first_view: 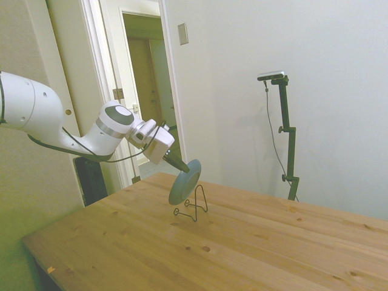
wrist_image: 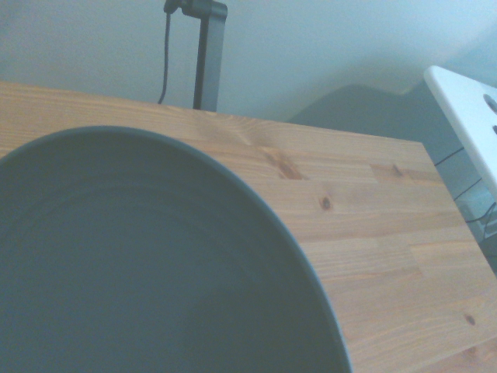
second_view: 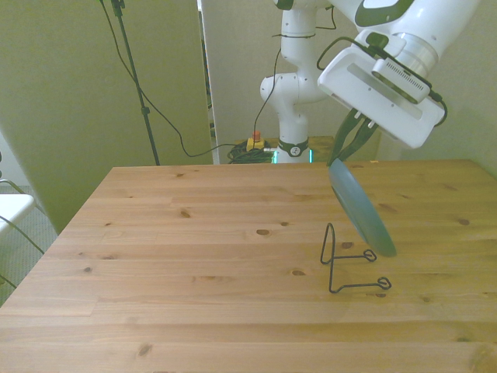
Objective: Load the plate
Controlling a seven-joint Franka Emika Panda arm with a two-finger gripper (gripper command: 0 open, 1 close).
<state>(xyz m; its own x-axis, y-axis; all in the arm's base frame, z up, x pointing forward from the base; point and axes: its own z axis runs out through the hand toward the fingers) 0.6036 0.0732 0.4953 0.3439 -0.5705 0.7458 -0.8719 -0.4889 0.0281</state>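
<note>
The claw (second_view: 347,149) is clamped on the upper rim of the plate (second_view: 362,211), which hangs tilted below it, held on edge. In the side view the plate's lower edge (first_view: 177,195) is seen just above the counter (first_view: 254,242), close beside the wire stand (first_view: 193,207). In the front view the stand (second_view: 349,264) lies directly under the plate's low end, its upright loop toward the front view's left. The plate's face is slanted much as the stand's back rest would require. Judged from this, the lower rim must be set into the stand's foot hooks. Whether rim and wire already touch cannot be told. The lower left of the wrist view is filled by the plate's inner face (wrist_image: 140,264); the stand is hidden there.
</note>
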